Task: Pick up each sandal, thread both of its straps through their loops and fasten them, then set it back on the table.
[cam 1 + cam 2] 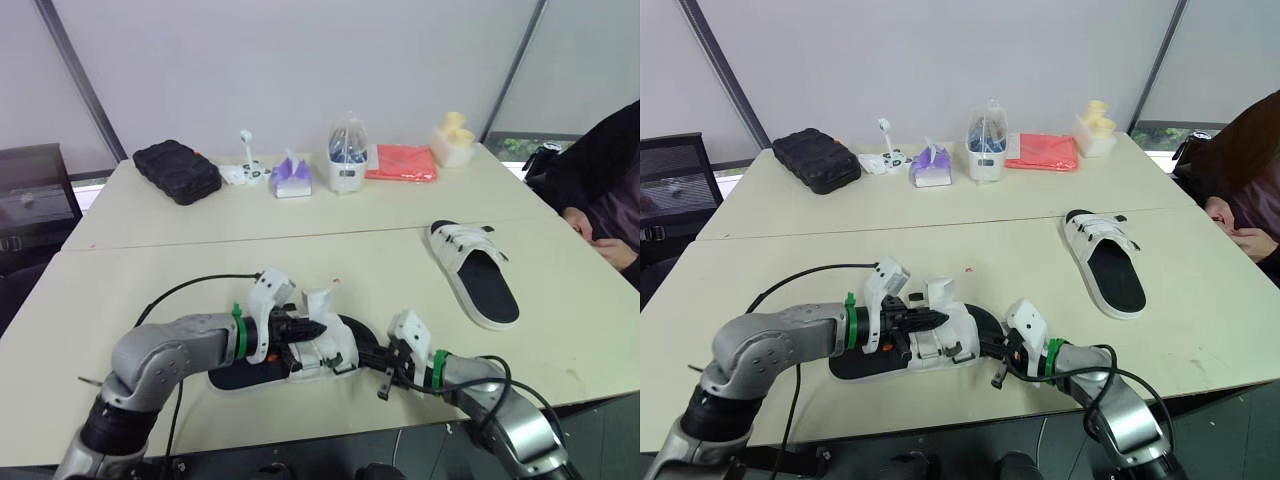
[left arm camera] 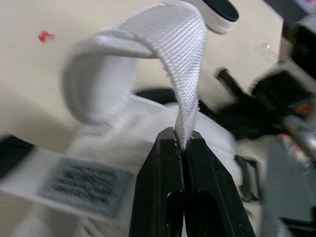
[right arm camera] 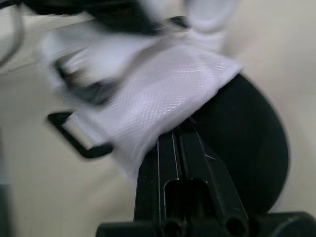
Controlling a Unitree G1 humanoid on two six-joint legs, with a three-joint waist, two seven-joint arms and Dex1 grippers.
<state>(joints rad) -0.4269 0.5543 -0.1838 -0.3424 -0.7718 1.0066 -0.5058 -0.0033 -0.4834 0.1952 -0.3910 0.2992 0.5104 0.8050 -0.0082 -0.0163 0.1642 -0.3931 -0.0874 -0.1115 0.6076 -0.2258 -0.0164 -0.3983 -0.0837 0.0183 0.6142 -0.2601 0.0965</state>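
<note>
From the head camera, the near sandal [image 1: 300,358] lies on the front part of the pale counter [image 1: 150,262], its black sole flat and its white upper between the two arms. The left claw [image 1: 318,326] reaches in from the left and is clamped on a white strap [image 1: 318,300] that stands up above the upper. The right claw [image 1: 388,362] meets the same sandal at its right end. The far sandal [image 1: 475,272] lies by itself well off to the right, footbed up toward the camera, straps at its far end. Along the back edge sit a black case [image 1: 177,170], a purple tissue pack [image 1: 292,178], a clear tub [image 1: 347,160] and a red cloth [image 1: 401,162], and a person [image 1: 600,180] in dark clothing sits at the right side. In the left wrist camera the two black fingers [image 2: 160,187] are pressed together on the strap's end, and the ribbed webbing arches up and over in a loop from the pinch; a grey label [image 2: 84,180] shows on the upper beside it. In the right wrist camera the fingers [image 3: 168,163] are together with no gap, their tips at the hem of the white mesh upper over the black footbed [image 3: 252,143]; whether fabric is nipped between them I cannot tell. A black loop [image 3: 74,136] hangs off the upper's edge just beside them.
</note>
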